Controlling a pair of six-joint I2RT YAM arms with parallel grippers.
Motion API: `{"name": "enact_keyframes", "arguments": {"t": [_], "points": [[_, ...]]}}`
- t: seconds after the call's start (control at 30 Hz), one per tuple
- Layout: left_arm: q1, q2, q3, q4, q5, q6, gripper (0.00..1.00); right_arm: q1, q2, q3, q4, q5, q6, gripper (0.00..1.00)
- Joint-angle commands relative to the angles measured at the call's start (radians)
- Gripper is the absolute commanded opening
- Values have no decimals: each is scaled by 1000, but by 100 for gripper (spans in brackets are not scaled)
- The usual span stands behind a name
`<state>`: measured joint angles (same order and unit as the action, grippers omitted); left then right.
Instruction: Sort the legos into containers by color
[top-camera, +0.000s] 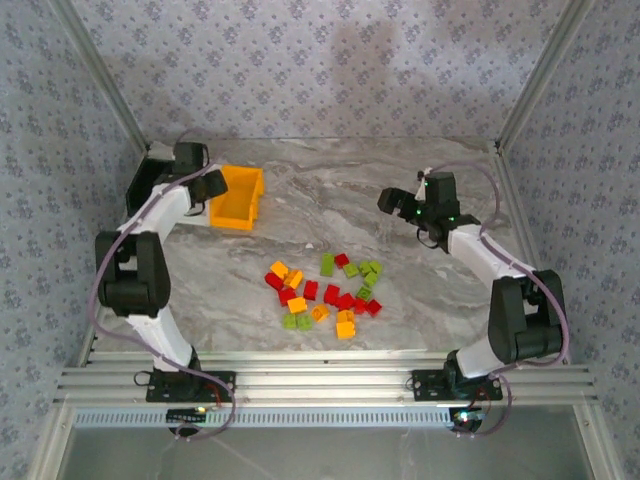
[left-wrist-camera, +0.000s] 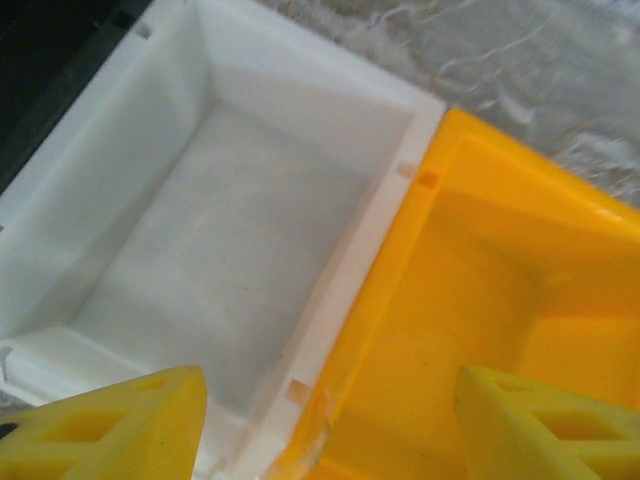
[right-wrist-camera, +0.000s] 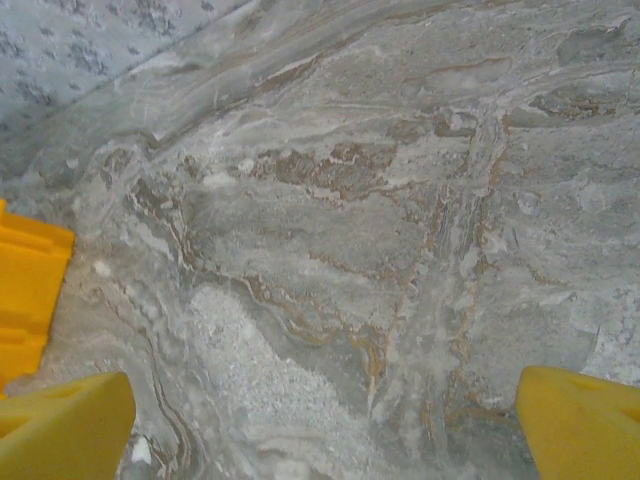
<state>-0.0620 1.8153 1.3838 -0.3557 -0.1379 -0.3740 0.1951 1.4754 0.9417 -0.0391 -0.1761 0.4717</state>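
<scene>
Legos (top-camera: 325, 290): red, green and orange-yellow, a loose heap on the surface (top-camera: 425, 300), mid-way across, toward the near edge. Orange-yellow bin (top-camera: 232, 218) at far-left corner, white bin (left-wrist-camera: 150, 110) touching its side. My left jaws parted, straddling their adjoining walls, grasping nothing. My right jaws spread wide above bare surface right of the middle.
</scene>
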Motion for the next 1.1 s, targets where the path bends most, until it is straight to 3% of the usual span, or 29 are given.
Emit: {"name": "enact_keyframes", "arguments": {"t": [0.0, 0.2, 0.5, 0.63, 0.87, 1.07], "points": [[-11, 51, 76, -68, -101, 73, 66, 32, -39, 34, -86, 57, -72, 100], [-18, 152, 128, -44, -108, 99, 62, 75, -91, 32, -113, 108, -85, 100], [-76, 216, 144, -37, -89, 130, 39, 95, -157, 28, -153, 185, -93, 100], [-108, 211, 138, -53, -91, 123, 23, 90, -180, 17, -146, 187, -81, 100], [-237, 159, 124, -54, -100, 63, 0, 83, -189, -9, -150, 201, -55, 100], [-393, 173, 179, -111, -142, -50, 0, 70, -215, -48, -153, 212, -32, 100]]}}
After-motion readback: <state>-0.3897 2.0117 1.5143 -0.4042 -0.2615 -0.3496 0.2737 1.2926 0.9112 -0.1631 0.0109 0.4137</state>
